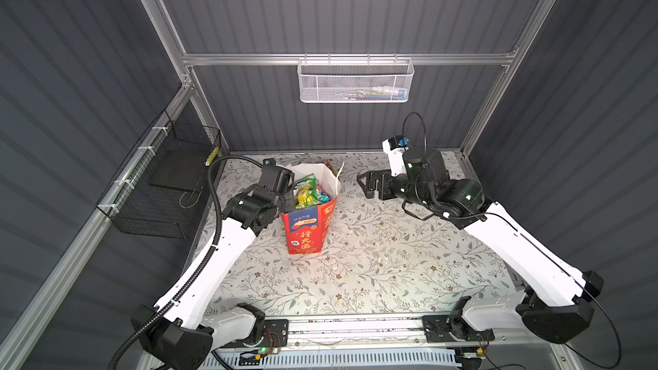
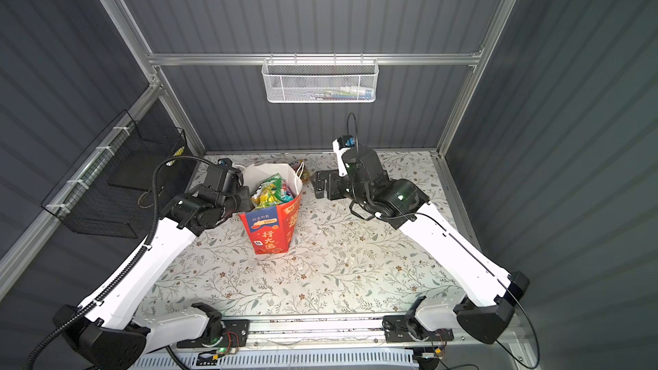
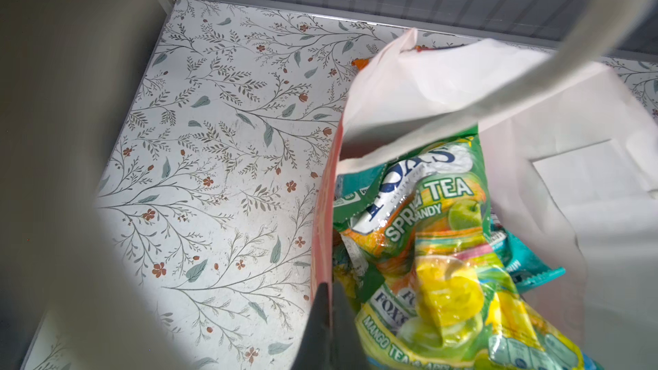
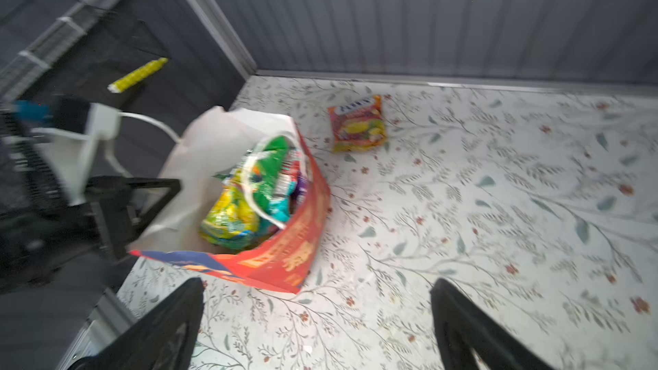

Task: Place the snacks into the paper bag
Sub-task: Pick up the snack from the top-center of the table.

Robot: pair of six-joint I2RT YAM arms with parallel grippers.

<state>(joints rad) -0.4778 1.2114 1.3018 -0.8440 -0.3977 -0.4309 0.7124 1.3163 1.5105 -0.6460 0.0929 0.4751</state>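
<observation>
Spread wide with nothing between them, the fingers (image 4: 167, 318) of my right gripper (image 1: 365, 186) hung over the table (image 1: 374, 261), just right of the bag (image 1: 306, 233) in both top views. My left gripper (image 3: 325, 300) was clamped shut on the bag's left rim, which I took to be what held the mouth open. The bag stood left of centre in the frame. Most of the snacks (image 1: 306, 192) were heaped inside it, green-yellow ones on top with a teal one beside them. One orange-pink packet (image 4: 358, 124) lay flat on the table, apart from the bag; in both top views it showed just above the bag's far rim. I judged the job nearly done, and the step in hand was fetching that last packet. My next move called for swinging the right gripper round behind the bag without knocking it, dropping low, and pinching a crinkled edge, since a glossy packet lying flat would give little to bite on. Whether anything else hid behind the bag I could not tell.
</observation>
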